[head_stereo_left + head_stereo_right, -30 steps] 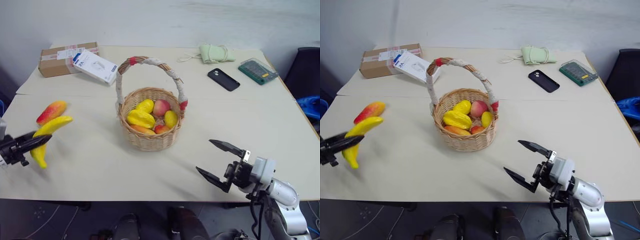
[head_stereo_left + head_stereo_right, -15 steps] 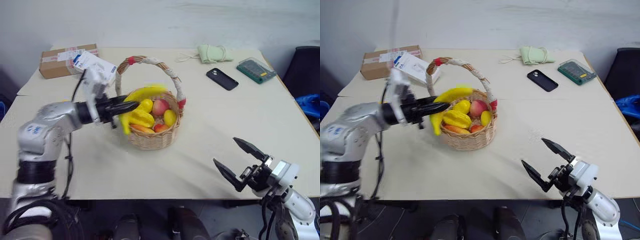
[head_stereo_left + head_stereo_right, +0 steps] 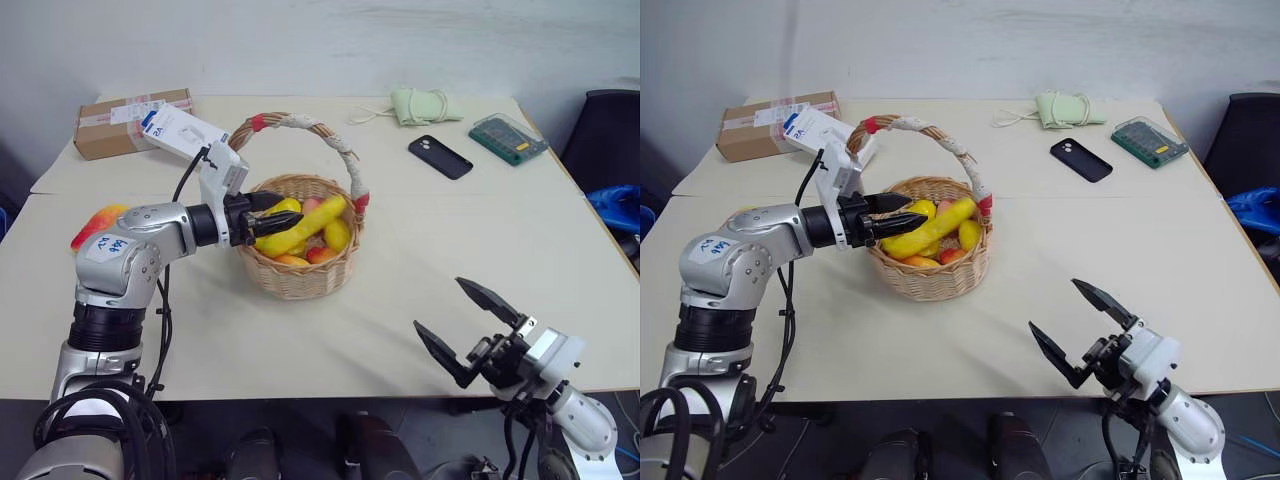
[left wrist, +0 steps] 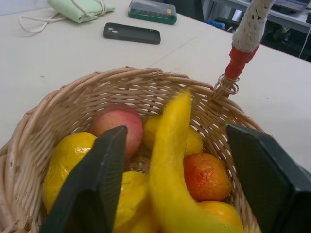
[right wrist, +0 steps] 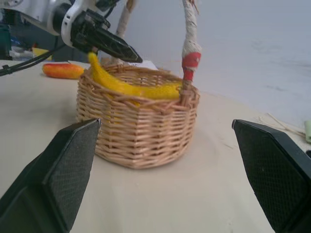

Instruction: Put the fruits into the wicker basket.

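A: Where's the banana (image 3: 303, 224)?

B: Lying across the top of the small fruits in the wicker basket (image 3: 300, 275), one end up against the far rim near the red band of the handle, the other end between the fingers of the left gripper (image 3: 262, 215). In the left wrist view those fingers stand apart on either side of it, with a gap to each; they are spread and clasp nothing.

A: And the mango (image 3: 97, 224)?

B: On the table (image 3: 450, 240) by the robot's left side, behind the left arm and well apart from the basket.

A: The right gripper (image 3: 468, 326)?

B: Near the table's front edge on the right, fingers spread wide, nothing in them, pointing toward the basket with bare tabletop between.

A: Anything crowding the basket?

B: Its tall arched handle crosses above the opening, just behind the left gripper. Further back on the left sit a cardboard box (image 3: 125, 122) and a white box (image 3: 185, 131) leaning on it. At the back right are a black phone (image 3: 441, 157), a green case (image 3: 508, 138) and a pale green pouch (image 3: 424, 105) with a cord. All are well apart from the basket
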You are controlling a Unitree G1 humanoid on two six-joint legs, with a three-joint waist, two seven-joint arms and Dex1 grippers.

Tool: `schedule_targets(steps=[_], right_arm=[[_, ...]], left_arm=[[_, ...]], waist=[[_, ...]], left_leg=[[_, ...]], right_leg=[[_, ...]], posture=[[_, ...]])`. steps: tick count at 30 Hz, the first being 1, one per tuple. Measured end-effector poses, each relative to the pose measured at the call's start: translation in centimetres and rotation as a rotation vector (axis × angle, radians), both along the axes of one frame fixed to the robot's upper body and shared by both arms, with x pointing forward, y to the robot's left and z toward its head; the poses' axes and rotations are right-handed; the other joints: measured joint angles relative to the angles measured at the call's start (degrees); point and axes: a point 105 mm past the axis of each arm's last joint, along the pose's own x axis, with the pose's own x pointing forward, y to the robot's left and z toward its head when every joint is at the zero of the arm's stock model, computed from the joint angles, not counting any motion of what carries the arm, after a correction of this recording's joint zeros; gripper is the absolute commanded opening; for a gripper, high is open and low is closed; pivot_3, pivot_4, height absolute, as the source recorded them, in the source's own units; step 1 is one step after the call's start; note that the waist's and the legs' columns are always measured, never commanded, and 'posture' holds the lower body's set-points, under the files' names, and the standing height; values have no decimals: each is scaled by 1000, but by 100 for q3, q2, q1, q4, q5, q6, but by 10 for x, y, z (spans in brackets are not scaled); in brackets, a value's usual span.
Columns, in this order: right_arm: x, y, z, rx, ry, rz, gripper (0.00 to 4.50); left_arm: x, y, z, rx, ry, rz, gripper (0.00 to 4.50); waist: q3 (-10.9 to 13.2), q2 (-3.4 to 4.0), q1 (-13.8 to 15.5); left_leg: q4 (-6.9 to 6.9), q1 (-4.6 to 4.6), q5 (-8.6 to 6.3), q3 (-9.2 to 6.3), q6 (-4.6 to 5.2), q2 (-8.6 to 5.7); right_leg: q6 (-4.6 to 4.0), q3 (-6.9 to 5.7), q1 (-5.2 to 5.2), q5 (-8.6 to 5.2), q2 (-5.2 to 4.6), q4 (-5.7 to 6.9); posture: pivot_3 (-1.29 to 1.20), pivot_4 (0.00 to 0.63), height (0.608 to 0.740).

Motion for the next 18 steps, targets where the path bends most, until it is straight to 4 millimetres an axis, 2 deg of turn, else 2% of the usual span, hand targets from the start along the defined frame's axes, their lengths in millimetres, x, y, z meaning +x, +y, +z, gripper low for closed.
schedule_targets(steps=[1,3,6,9,13,18], right_arm=[[2,2,5,-5,-6,3,4500],[7,5,12,-9,-8,13,4500],[12,8,14,-20,9,24,4500],[19,13,22,-1,9,46,4500],[26,24,46,42,-33,120,4500],[20,52,54,-16,-49,293,4500]], left_arm=[[-3,1,0,-1,-14,-19,4475],[-13,9,1,4,-55,-50,4475],[-23,36,2,40,-89,-21,4475],[-44,79,0,56,-108,24,4475],[-75,136,-6,65,-145,179,4475],[-117,229,-52,28,-74,601,4475]], waist=[[0,0,-1],[0,0,-15],[1,-1,-12],[3,3,-59],[7,1,-73],[9,-4,-58]], left_leg=[[0,0,0,-1,-1,1],[-3,0,0,-1,-10,5],[-5,4,-2,-4,-10,10],[-9,12,-4,-3,-12,23],[-10,13,-8,-5,-7,45],[-9,13,-20,-3,1,53]], right_leg=[[-3,-2,-1,-2,1,0],[-14,-1,-6,-8,3,8],[-26,-5,-8,-15,5,15],[-37,-7,-8,-22,6,20],[-43,-12,-7,-25,-1,18],[-52,-24,-7,-31,-3,10]], posture=[[0,150,740],[0,150,740],[0,150,740],[0,150,740],[0,150,740],[0,150,740]])
